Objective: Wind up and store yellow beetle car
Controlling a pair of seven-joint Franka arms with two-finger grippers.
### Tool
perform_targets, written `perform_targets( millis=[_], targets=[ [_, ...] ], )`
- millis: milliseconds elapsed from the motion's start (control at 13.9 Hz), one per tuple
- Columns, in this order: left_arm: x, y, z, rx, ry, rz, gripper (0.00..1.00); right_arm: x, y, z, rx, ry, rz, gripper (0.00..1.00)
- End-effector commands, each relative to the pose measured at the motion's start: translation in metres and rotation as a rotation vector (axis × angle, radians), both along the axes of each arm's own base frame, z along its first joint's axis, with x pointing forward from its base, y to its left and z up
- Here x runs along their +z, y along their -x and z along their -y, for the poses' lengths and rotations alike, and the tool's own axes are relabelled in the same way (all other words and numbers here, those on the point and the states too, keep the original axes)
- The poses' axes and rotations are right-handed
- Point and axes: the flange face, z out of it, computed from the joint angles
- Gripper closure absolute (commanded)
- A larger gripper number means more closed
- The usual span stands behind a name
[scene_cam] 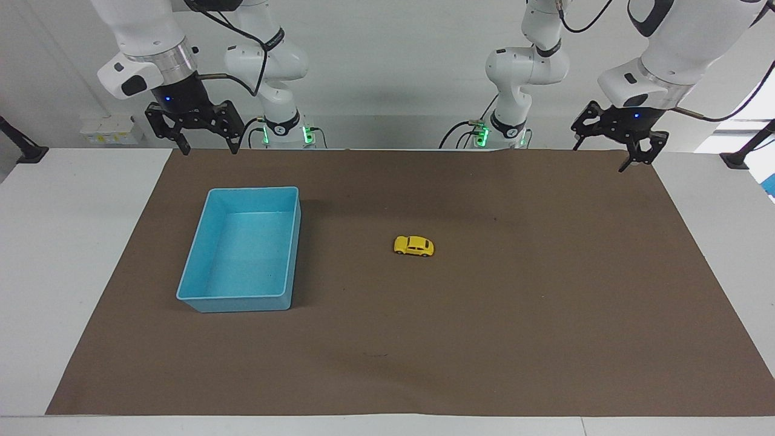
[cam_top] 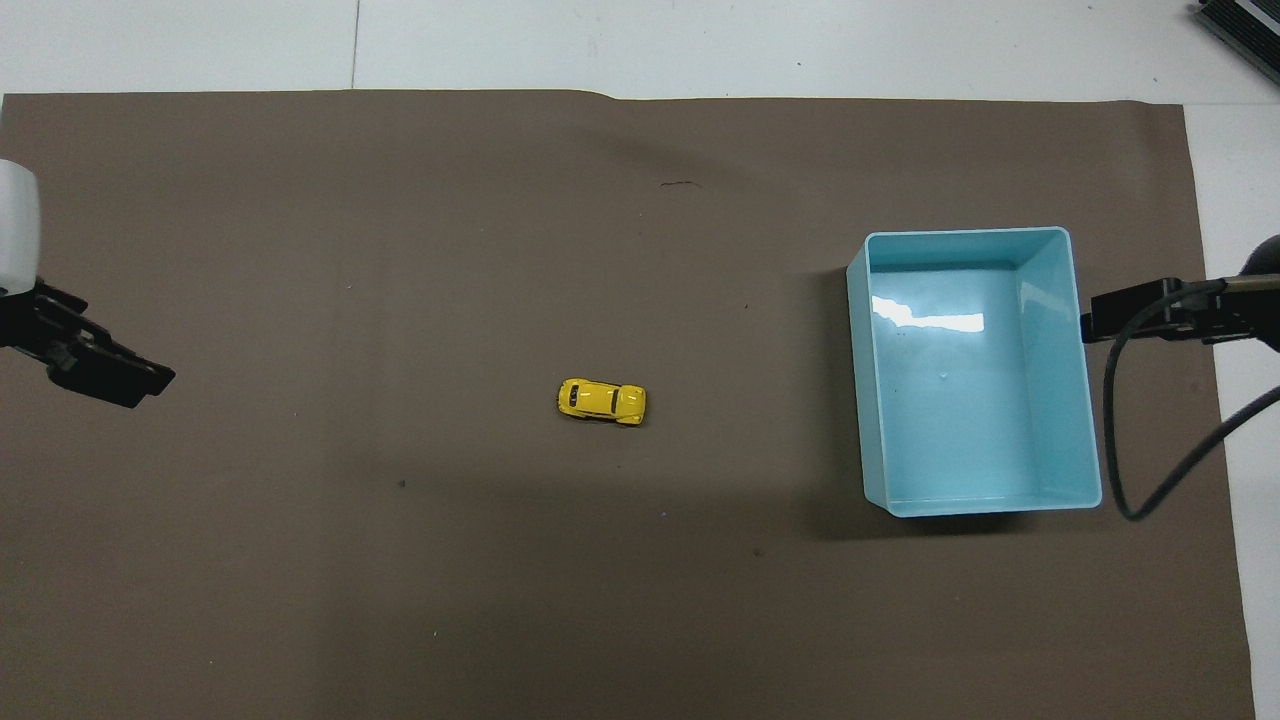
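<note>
Two tools hang spread and empty in the facing view: the left tool (scene_cam: pixel 608 141) over the mat's corner at its own end, the right tool (scene_cam: pixel 194 128) waiting over the mat edge near the blue bin (scene_cam: pixel 242 300). The yellow beetle car (scene_cam: pixel 414 246) sits mid-mat on the table, well apart from both. My worry: it is tiny and on wheels, so an off-centre pinch could roll or squirt it away. In the overhead view the car (cam_top: pixel 601 401) lies with its long axis running between the arms' ends, slightly skewed; I cannot tell which end is the nose.
</note>
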Motion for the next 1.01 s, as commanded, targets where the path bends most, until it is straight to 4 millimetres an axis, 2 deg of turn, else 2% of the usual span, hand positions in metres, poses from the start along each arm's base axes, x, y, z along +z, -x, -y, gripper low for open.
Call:
perform_targets(
  millis=[0,432,864,936],
  targets=[
    [-0.009,-0.006,0.021,-0.19,0.02,0.002,0.0,0.004,0.003,0.003,-0.021,0.0,0.001,0.0],
    [-0.032,-0.015,0.057,-0.58,0.051,0.037,0.0,0.004,0.003,0.003,-0.021,0.0,0.001,0.0],
    [-0.09,-0.037,0.089,-0.737,0.124,0.029,0.0,0.003,0.003,0.003,-0.021,0.0,-0.001,0.0],
    [-0.099,-0.038,0.102,-0.758,0.124,0.042,0.0,0.004,0.003,0.003,-0.02,0.0,0.001,0.0]
  ],
)
